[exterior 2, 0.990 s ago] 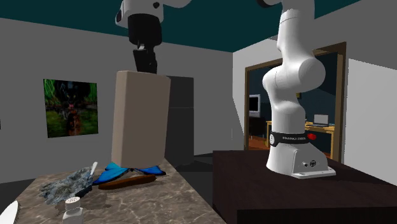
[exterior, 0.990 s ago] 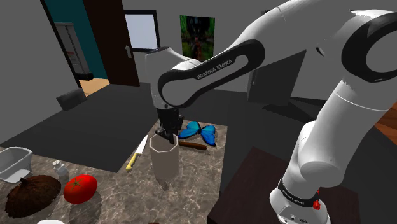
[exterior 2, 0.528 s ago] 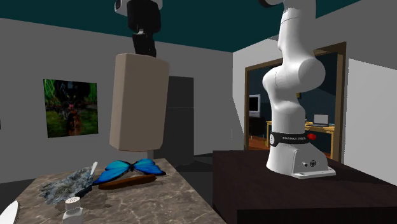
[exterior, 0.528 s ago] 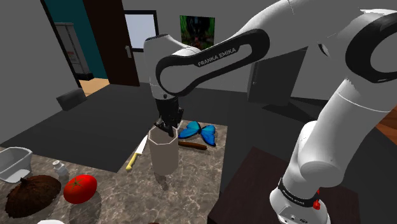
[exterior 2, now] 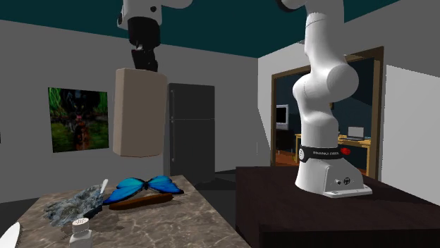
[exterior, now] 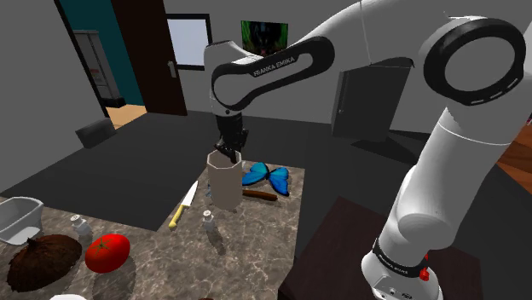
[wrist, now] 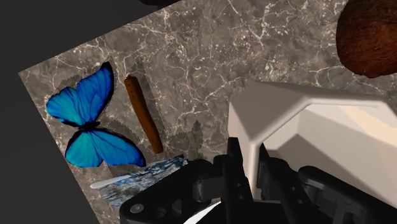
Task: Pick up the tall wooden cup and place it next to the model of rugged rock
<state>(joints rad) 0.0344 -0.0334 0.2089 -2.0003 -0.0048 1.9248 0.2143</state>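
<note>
The gripper [exterior: 228,157], clamped on the tall pale cup's [exterior: 225,184] rim, is carrying it higher above the worktop [exterior: 260,232] than a second ago, toward the grey-blue rock model [exterior 2: 72,203].

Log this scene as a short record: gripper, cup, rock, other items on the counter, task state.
gripper: shut on the cup's rim
cup: tall, beige, roughly upright, held in the air above the counter
rock: grey-blue, lying on the counter beside the butterfly
other items: tomato, knife
task state: cup not yet set down by the rock
</note>
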